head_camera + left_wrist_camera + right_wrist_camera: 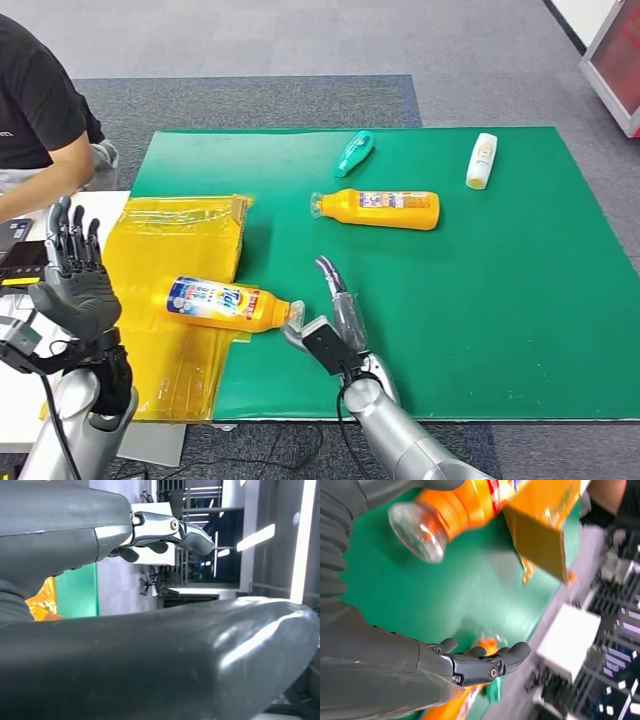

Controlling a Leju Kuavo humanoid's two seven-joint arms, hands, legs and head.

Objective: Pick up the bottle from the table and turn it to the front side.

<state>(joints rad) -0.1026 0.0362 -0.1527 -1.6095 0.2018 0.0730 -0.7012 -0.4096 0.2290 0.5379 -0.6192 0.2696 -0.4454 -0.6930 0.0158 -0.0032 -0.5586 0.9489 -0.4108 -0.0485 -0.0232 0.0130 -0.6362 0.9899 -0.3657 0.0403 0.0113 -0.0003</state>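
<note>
The orange bottle (pixel 226 304) lies on its side where the yellow plastic sheet (pixel 173 250) meets the green surface (pixel 490 300), long axis left to right, clear cap toward the right robot hand (pixel 326 318), which hovers just beside it, fingers spread and empty (the nearer one); the left robot hand (pixel 74 275) is raised, open.
</note>
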